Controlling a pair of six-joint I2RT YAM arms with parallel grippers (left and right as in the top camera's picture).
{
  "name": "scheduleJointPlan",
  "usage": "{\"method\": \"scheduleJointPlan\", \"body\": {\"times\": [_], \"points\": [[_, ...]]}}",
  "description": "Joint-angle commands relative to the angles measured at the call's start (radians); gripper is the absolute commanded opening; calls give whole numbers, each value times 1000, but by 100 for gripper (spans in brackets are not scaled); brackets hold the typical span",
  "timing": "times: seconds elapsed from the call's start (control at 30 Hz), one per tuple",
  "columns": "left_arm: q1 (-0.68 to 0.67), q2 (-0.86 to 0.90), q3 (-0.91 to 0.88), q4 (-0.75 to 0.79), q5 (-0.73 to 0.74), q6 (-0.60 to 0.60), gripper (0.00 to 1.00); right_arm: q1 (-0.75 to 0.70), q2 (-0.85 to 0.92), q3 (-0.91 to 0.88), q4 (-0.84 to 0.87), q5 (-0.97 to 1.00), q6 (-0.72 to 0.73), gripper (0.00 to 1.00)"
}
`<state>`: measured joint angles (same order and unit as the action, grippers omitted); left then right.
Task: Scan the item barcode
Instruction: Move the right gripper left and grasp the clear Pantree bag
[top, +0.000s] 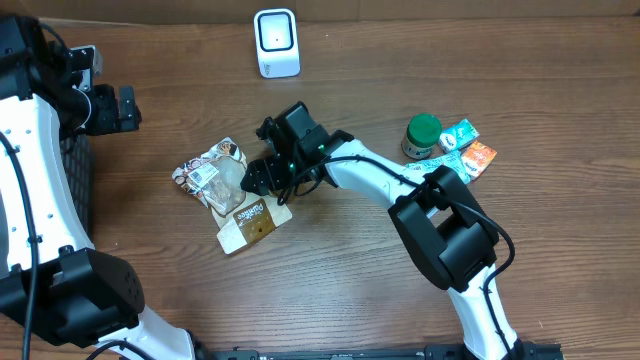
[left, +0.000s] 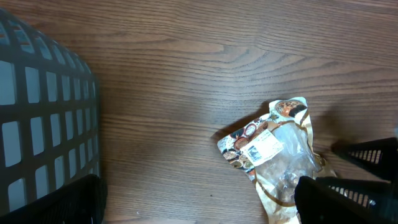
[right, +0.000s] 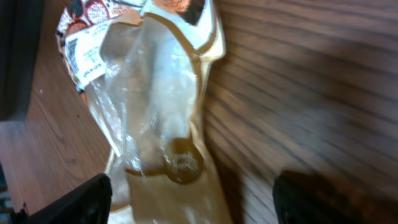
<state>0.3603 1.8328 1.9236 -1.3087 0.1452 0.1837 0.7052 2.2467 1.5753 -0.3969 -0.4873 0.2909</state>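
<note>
On your wood-grain table (top: 340, 290), the white barcode scanner (top: 276, 42) stands at the far edge, a green-lidded jar (top: 422, 135) sits to the right, and the snack bag (top: 222, 192) lies flat left of centre. Your right gripper (top: 268, 182) reaches across and tilts down over the bag's brown end, its fingers (right: 81, 199) spread either side and gripping nothing. Your left gripper (top: 110, 108) hangs wide open and empty beside the dark basket (left: 43, 106).
</note>
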Motion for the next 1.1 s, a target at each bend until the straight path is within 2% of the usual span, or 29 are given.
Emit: {"method": "scheduleJointPlan", "body": {"times": [0.0, 0.1, 0.37, 0.47, 0.57, 0.83, 0.93, 1.07], "points": [[-1, -2, 1, 1, 1, 12, 100, 37, 38, -5, -1, 43, 5, 74], [-1, -2, 1, 1, 1, 12, 99, 54, 52, -5, 0, 69, 6, 67], [-1, -2, 1, 1, 1, 12, 100, 58, 51, 9, 4, 68, 5, 18], [-1, -2, 1, 1, 1, 12, 100, 47, 31, 43, -31, 69, -8, 14], [-1, -2, 1, 1, 1, 12, 100, 25, -17, 68, -95, 127, -11, 5], [-1, -2, 1, 1, 1, 12, 100, -19, -202, 77, -247, 491, -10, 4], [-1, -2, 1, 1, 1, 12, 100, -17, -214, 77, -267, 531, 8, 4], [-1, -2, 1, 1, 1, 12, 100, -17, -203, 61, -291, 531, 112, 4]]}}
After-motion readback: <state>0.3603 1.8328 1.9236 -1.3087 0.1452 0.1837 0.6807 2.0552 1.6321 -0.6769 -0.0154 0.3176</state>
